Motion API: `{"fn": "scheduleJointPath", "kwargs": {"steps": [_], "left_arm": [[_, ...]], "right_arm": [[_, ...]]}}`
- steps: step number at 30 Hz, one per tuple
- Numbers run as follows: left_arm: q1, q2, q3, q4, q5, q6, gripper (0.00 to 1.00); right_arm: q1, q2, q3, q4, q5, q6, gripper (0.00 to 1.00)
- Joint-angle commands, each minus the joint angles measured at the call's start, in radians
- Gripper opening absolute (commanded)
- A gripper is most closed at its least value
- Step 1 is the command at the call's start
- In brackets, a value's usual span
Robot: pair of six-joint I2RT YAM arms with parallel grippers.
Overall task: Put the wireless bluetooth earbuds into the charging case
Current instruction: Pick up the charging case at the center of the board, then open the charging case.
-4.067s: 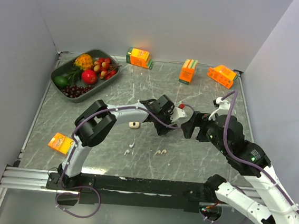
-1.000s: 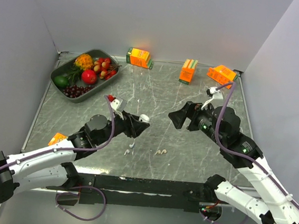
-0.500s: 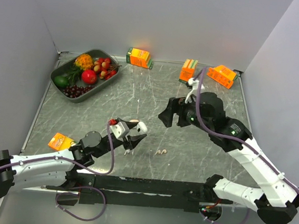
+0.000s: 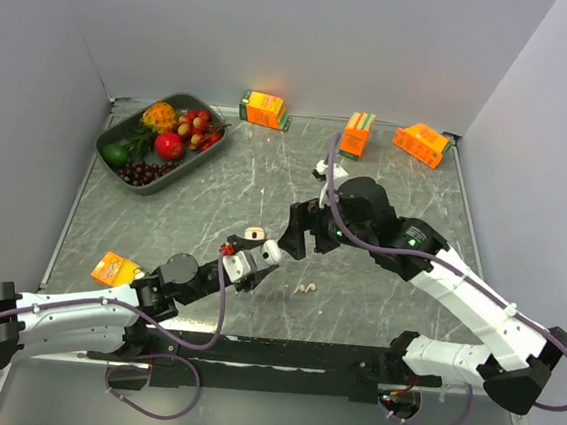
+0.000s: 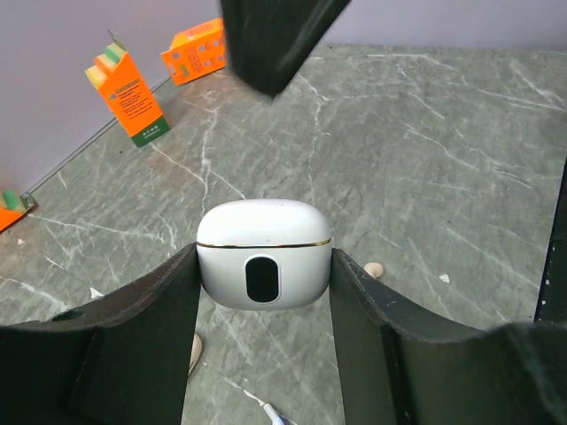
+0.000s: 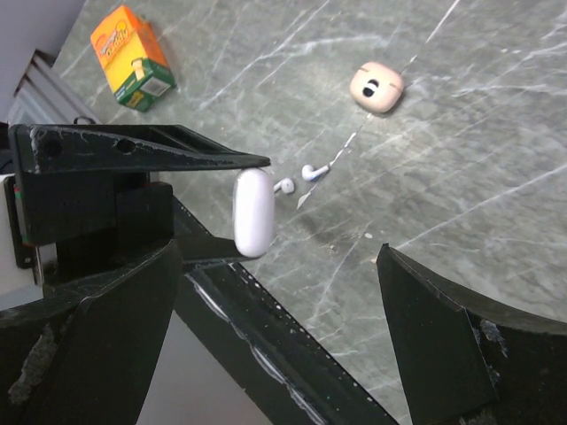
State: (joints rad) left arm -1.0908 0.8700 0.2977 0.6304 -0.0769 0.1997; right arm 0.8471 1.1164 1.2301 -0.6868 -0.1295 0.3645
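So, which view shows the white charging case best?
The left wrist view: the white charging case sits front-on, lid shut, in the left gripper. The right wrist view shows it edge-on; the top view, only a small white spot.

Grey marbled tabletop, fruit tray back left, 3 orange cartons along the back, 4th carton near left, pale earbuds and beige pod mid-front.

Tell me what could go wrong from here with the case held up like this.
The white case is pinched only by its smooth sides in the left gripper, above the table; a nudge from the open right gripper close by could knock it loose. Its lid is shut, so no earbuds can go in yet.
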Motion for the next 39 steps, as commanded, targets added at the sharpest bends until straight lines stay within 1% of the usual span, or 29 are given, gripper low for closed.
{"fn": "scheduleJointPath", "kwargs": {"steps": [1,6,7,16,26,39], "left_arm": [[-0.020,0.009,0.066,-0.008,-0.014,0.024,0.01],[-0.026,0.011,0.072,-0.012,0.000,0.014,0.01],[-0.032,0.011,0.072,-0.006,0.005,0.007,0.01],[-0.049,-0.023,0.055,-0.002,0.009,-0.005,0.01],[-0.052,-0.092,0.008,0.028,0.009,-0.051,0.01],[-0.050,-0.117,-0.008,0.014,-0.006,-0.054,0.01]], "right_arm": [[0.027,0.039,0.000,0.067,-0.042,-0.006,0.99],[0.053,0.085,0.011,0.059,-0.025,-0.006,0.99],[0.062,0.114,0.014,0.049,-0.012,-0.007,0.99],[0.064,0.141,0.003,0.067,-0.018,0.002,0.99],[0.061,0.125,-0.018,0.095,-0.044,0.011,0.99],[0.050,0.097,-0.037,0.112,-0.053,0.021,0.99]]}}
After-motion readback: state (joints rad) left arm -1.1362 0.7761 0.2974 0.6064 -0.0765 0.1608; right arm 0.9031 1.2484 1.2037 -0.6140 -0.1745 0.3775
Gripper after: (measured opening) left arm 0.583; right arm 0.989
